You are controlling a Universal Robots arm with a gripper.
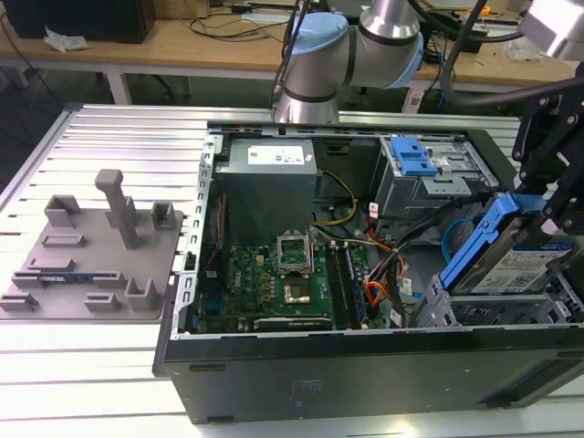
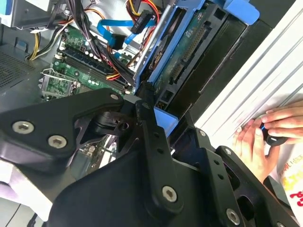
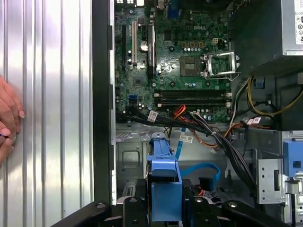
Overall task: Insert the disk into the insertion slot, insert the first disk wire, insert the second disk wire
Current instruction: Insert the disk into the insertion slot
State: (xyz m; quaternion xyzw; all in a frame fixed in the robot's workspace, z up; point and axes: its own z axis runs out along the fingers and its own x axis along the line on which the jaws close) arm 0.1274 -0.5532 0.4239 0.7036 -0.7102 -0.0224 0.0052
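Silver-grey tubular arm point(image 1: 391, 20) with pale blue joint caps point(image 1: 317, 38), black cables point(image 1: 453, 64); matte black bar-linkage gripper point(image 2: 163, 111) studded with silver screws point(image 2: 169, 193).

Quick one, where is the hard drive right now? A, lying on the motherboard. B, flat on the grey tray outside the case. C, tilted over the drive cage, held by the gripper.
C: the hard drive leans at an angle over the drive cage, clamped in the gripper.
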